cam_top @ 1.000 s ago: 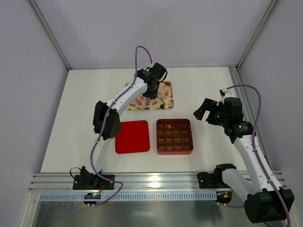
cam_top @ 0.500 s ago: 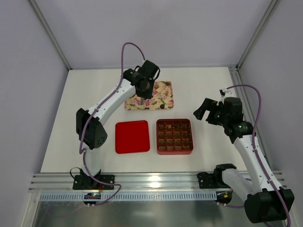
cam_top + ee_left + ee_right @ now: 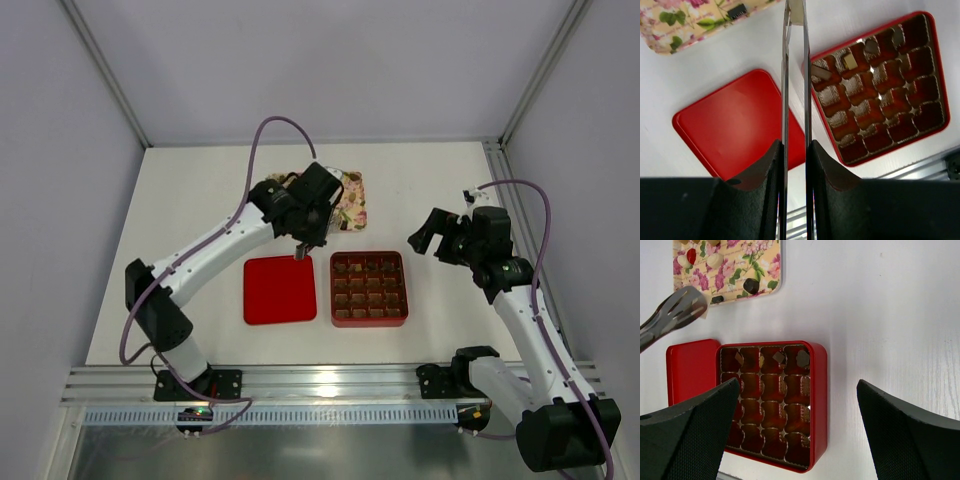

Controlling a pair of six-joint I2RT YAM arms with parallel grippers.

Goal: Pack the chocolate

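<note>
Left claw (image 3: 795, 150): pressed together on the metal tongs (image 3: 785, 75); it holds them near their handle end.
Tong tips: above the bare bench (image 3: 450, 180), between the flowered tray (image 3: 765, 265) and the red box (image 3: 820, 395). A small pale bit seems to be pinched there, but I cannot tell for sure.
Right claw (image 3: 428, 234): spread wide, holding nothing, raised over the right side of the bench.
Chocolate (image 3: 751, 286): several pieces lie on the tray, toward the far edge of the bench. A few sit already in the far row of the box's brown insert; most cells look empty.
Red box: toward the near edge of the bench, around its middle. Its red lid (image 3: 280, 289) lies flat just beside it, on the left arm's side, not touching.
Handling, as I judge: each piece is very light and stiff but brittle, and smooth enough to slip between metal tips. A hard squeeze may mark or crack it.
Where to take hold: across two opposite flanks, low on the piece, with a gentle, even squeeze.
</note>
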